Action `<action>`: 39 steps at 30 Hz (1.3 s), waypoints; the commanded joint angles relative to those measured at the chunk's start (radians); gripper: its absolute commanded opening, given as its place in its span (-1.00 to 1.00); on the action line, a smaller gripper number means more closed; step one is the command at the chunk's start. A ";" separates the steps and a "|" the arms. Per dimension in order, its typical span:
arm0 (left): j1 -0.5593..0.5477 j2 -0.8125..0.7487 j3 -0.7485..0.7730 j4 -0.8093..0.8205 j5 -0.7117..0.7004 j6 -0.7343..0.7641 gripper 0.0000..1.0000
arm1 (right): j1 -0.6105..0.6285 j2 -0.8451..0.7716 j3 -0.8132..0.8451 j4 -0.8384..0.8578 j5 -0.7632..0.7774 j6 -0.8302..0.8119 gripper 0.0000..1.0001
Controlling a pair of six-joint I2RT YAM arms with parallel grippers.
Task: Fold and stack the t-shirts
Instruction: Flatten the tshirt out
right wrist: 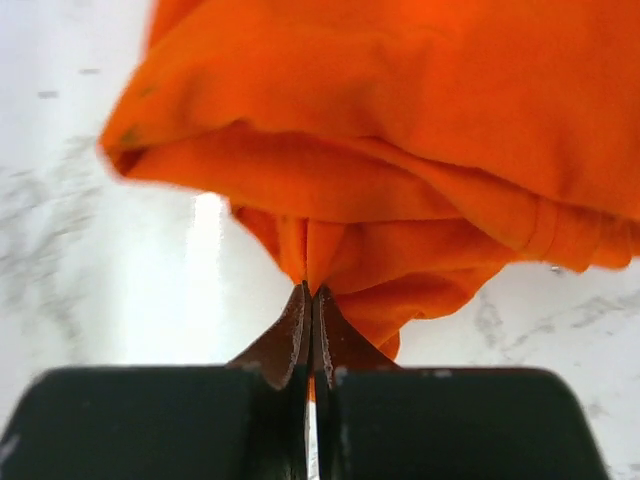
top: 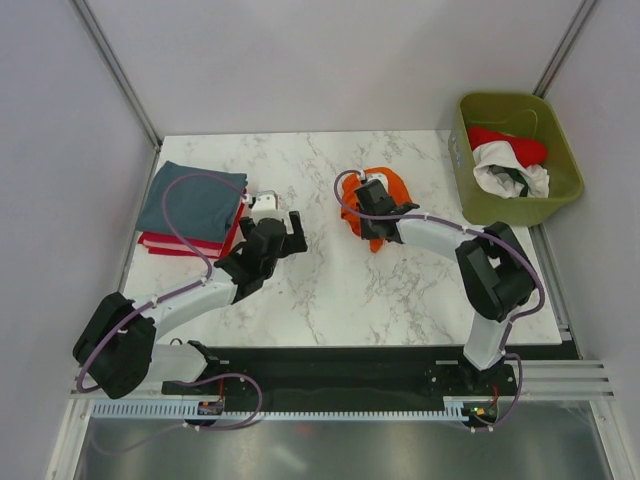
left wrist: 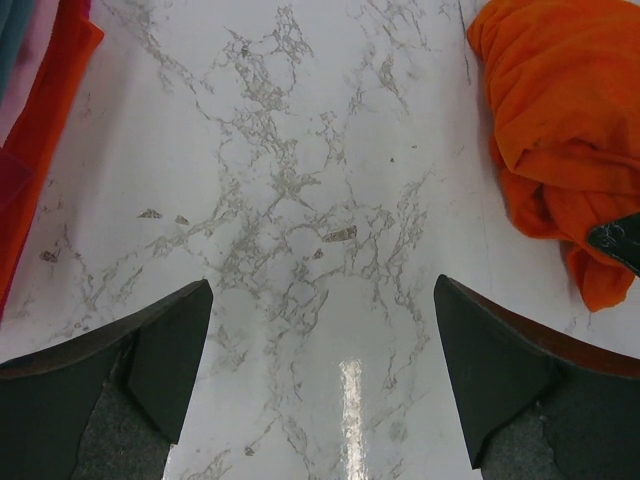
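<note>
A crumpled bright orange t-shirt (top: 383, 210) lies in the middle of the marble table (top: 330, 290). My right gripper (top: 365, 200) is shut on a fold of this orange shirt (right wrist: 400, 150), the cloth pinched between its fingertips (right wrist: 296, 330). A folded stack sits at the far left, a grey-blue t-shirt (top: 192, 198) on top of red ones (top: 175, 245). My left gripper (top: 280, 232) hovers open between the stack and the orange shirt (left wrist: 570, 130), with bare marble between its fingers (left wrist: 170, 350). The stack's red edge (left wrist: 50, 110) shows at the left.
An olive-green bin (top: 520, 200) stands off the table's far right corner, holding a red tee (top: 505, 142) and a white tee with dark print (top: 510, 175). Grey walls enclose the table on three sides.
</note>
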 commanded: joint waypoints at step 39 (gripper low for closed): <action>0.004 0.179 0.163 -0.050 0.338 0.059 0.86 | -0.048 -1.212 -0.597 -0.196 0.070 0.327 -1.00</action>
